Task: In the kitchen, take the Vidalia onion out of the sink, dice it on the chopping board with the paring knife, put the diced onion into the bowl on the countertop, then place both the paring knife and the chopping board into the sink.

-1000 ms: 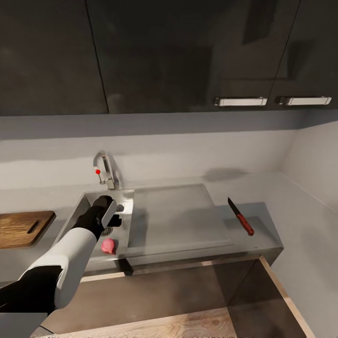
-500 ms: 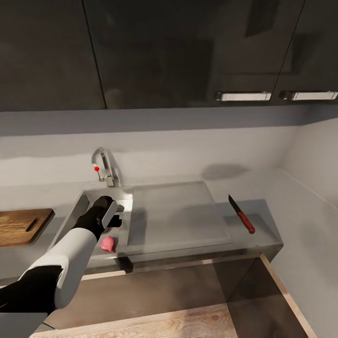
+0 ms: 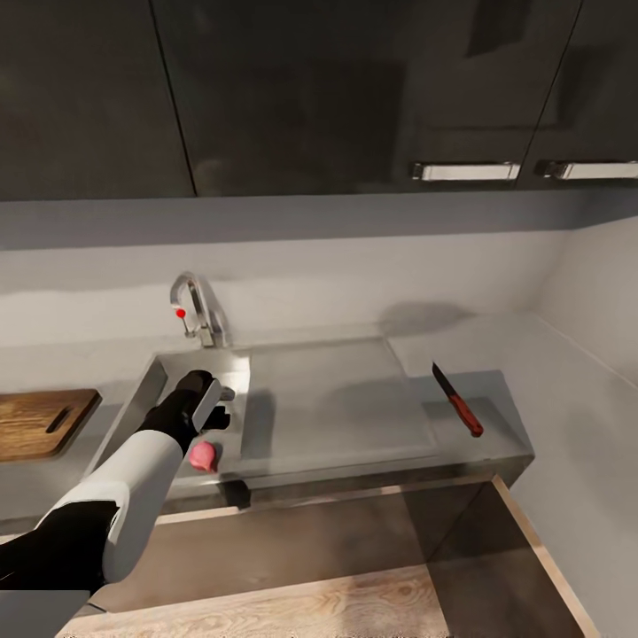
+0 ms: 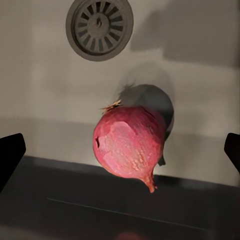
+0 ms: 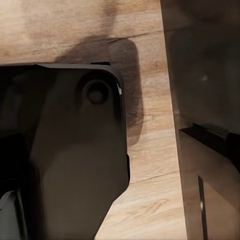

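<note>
Sink [image 3: 159, 377]: Vidalia onion [image 4: 131, 144], unlabelled

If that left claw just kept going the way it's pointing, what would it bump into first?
Most likely the Vidalia onion, centred between the open left claw's fingertips on the sink floor; how far off is unclear.

The sink [image 3: 190, 370] is shiny steel. The chopping board [image 3: 40, 423] is brown wood. The cabinets [image 3: 292, 97] above the sink are glossy black. The Vidalia onion [image 4: 130, 142] has smooth red skin.
</note>
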Tool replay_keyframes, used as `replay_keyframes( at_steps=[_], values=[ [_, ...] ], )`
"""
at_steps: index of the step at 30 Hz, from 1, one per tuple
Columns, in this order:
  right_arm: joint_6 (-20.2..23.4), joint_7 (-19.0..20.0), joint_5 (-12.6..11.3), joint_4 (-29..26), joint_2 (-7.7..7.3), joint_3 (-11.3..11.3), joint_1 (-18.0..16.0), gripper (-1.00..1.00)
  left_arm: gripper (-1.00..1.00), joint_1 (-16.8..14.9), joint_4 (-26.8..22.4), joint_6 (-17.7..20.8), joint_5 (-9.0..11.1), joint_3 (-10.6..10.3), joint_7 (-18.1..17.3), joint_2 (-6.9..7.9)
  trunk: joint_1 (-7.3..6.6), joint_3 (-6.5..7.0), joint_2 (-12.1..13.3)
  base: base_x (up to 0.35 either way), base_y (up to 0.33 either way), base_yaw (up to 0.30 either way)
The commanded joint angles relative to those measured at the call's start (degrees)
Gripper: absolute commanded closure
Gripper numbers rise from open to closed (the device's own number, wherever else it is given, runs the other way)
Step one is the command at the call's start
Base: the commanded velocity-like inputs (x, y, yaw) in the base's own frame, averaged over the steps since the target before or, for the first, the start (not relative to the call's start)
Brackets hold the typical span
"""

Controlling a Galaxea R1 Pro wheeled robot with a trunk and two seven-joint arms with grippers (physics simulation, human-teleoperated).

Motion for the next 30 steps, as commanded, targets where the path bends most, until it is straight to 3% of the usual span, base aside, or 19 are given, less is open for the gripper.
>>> replay_keyframes(
  at_steps=[1, 30],
  values=[
    [-0.2, -0.1, -0.6, 0.0, 0.01, 0.5, 0.0, -1.00, -1.00, 0.0, -0.1, 0.1, 0.6, 0.2, 0.6, -0.05, 0.03, -0.21, -0.1, 0.030, 0.000, 0.000],
    [-0.2, -0.1, -0.6, 0.0, 0.01, 0.5, 0.0, -1.00, -1.00, 0.0, -0.1, 0.1, 0.6, 0.2, 0.6, -0.02, 0.03, -2.10, -0.1, 0.032, 0.007, 0.000]
  ],
)
